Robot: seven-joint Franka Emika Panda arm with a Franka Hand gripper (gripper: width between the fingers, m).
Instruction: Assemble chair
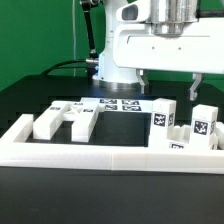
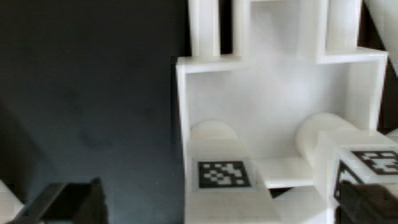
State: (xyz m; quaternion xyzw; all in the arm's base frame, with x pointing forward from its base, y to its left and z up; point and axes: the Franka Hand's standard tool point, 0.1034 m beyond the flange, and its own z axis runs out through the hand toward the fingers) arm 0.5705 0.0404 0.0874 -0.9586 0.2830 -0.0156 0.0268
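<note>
Flat chair parts (image 1: pixel 65 120) lying on surface (image 1: pixel 20 100) at exterior view's left, behind border wall (image 1: pixel 110 155); marker board (image 1: pixel 120 105) mid. Tagged chair blocks (image 1: pixel 165 118) upright at right. Gripper (image 1: pixel 170 84) above them, spread wide, pinching nothing.

Behind the border wall (image 1: pixel 100 155), flat parts (image 1: pixel 70 120) lie at the exterior view's left, upright legs (image 1: pixel 165 118) at its right, the marker board (image 1: pixel 120 104) between them.

Smooth matt white plastic chair parts (image 1: pixel 70 120) on a matt black table (image 1: pixel 60 200)
</note>
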